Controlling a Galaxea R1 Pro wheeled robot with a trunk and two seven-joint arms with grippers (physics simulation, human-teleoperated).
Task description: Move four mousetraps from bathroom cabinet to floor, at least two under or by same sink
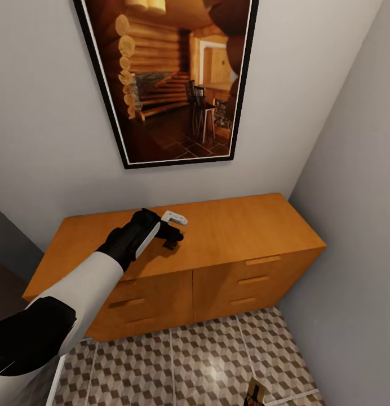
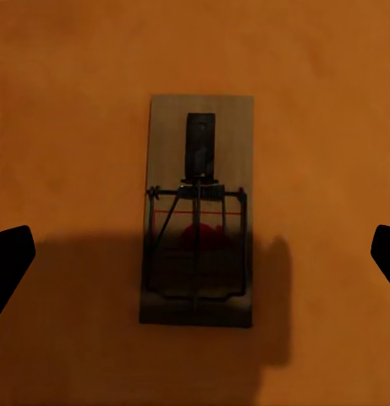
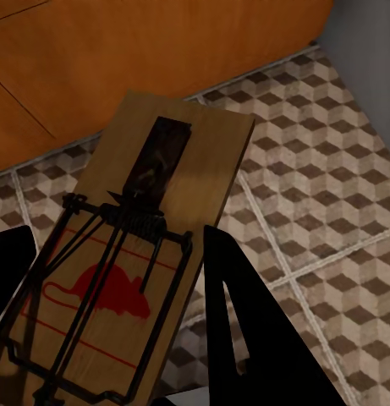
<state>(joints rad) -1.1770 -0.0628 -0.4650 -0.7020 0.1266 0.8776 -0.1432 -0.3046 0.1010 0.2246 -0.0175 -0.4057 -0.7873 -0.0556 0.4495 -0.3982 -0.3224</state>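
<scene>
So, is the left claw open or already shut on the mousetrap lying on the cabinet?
Open. In the left wrist view the left claw has its fingertips far apart on both sides of the mousetrap, not touching it; the trap lies flat on the cabinet top.

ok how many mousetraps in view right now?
2. One mousetrap lies flat on the cabinet top, between the open left gripper's fingers. The other mousetrap is in the right gripper, over the floor. Others may be hidden.

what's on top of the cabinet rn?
One mousetrap lies flat on the cabinet top, between the open left gripper's fingertips. The arm covers part of the top.
</scene>
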